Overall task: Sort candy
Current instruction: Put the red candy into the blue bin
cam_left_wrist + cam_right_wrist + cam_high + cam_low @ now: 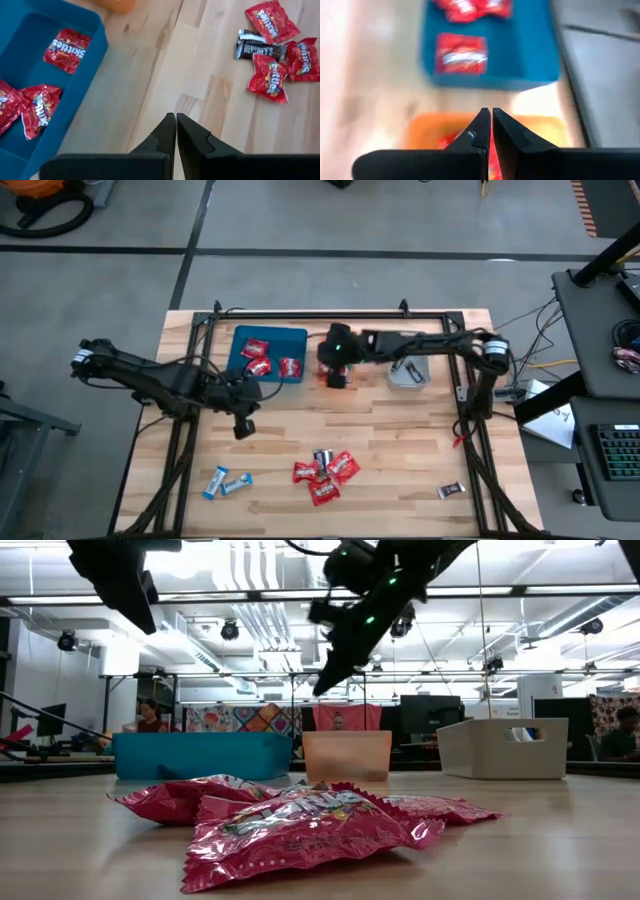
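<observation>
We look down on a pale wooden bench [400, 440] set on a grey floor, with desks and people far behind it in the low view. Along the bench's far edge stand a blue tray [240, 340], an orange tray [346, 756] and a grey tray [408, 377]; from above the orange tray is almost wholly hidden under the right arm, and the grey tray's contents are too small for us to make out. The right gripper [337, 377] hangs over the orange tray with its fingers [479, 131] pressed together and nothing between them; its wrist view is blurred, and a red patch in that tray below the fingers is cut off, so we cannot say what it is. The left arm reaches in from the bench's left edge, and the left gripper [243, 426] sits above bare wood just in front of the blue tray, its fingers [165, 132] closed and empty. Three red candies [262, 357] lie in the blue tray. Near the front edge, at the middle, lies a cluster of red candies [322, 476] with a dark candy [260, 50] among them. Two blue-and-white candies [226, 482] lie towards the front left corner and another dark one [451, 491] towards the front right. The bench's middle lies bare between the trays and that cluster.
</observation>
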Robot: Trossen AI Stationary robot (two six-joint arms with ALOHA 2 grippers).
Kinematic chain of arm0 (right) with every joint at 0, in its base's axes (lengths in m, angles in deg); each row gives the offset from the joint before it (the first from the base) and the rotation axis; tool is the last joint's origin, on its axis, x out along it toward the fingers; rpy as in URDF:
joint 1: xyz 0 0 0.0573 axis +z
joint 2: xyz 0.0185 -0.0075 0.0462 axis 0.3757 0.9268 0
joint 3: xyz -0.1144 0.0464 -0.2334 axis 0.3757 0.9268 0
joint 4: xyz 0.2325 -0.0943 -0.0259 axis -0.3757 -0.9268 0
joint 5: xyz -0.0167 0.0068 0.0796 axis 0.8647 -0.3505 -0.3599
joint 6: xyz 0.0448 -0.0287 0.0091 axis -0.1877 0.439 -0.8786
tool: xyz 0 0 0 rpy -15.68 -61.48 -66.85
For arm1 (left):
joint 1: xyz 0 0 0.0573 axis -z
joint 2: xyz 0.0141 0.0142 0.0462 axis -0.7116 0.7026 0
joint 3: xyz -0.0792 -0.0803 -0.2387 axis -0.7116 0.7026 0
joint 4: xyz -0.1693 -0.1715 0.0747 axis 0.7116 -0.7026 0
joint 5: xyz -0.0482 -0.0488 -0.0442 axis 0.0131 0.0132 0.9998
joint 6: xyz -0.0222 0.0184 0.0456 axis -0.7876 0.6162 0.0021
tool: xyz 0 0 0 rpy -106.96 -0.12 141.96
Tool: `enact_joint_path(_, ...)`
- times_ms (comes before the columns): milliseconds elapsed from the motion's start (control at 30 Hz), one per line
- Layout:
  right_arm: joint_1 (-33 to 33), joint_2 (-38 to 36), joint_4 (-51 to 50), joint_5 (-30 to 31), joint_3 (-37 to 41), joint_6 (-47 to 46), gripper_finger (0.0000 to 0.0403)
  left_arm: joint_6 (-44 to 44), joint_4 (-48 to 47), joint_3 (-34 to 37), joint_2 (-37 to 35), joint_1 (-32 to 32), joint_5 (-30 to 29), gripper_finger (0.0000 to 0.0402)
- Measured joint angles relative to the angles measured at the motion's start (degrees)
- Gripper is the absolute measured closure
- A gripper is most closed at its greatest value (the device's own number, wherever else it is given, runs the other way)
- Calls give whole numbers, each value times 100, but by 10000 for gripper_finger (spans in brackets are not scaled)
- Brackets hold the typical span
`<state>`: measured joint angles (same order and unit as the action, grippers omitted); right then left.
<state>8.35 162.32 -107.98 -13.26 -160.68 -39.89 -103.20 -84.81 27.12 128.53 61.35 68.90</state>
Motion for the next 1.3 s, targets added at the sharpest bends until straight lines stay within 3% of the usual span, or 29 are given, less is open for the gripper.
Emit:
enact_joint_path(100, -473, -348, -689, -1701, 0, 372, 390, 2, 36, 2, 98, 15, -2, 402)
enact_joint_path(200, -987, -552, -1022, -2524, -4, 378, 387, 12, 44, 2, 225, 28, -12, 402)
enact_joint_path(333, -1389, -593, -1324, -2601, 33, 514, 355, 149, 51, 2, 407, 39, -205, 402)
enact_joint_path(633, -1395, 4, -1147, -2636, 52, 630, 191, 519, 157, 2, 634, 39, -601, 402)
enact_joint_path(767, -1428, 309, -929, -2626, 52, 625, 144, 522, 184, 2, 640, 39, -619, 402)
enact_joint_path(933, -1466, 607, -607, -2568, 52, 650, 125, 525, 188, 2, 640, 39, -814, 402)
enact_joint_path(1300, -1661, 979, -533, -2726, 52, 552, 131, 525, 211, 2, 640, 39, -875, 402)
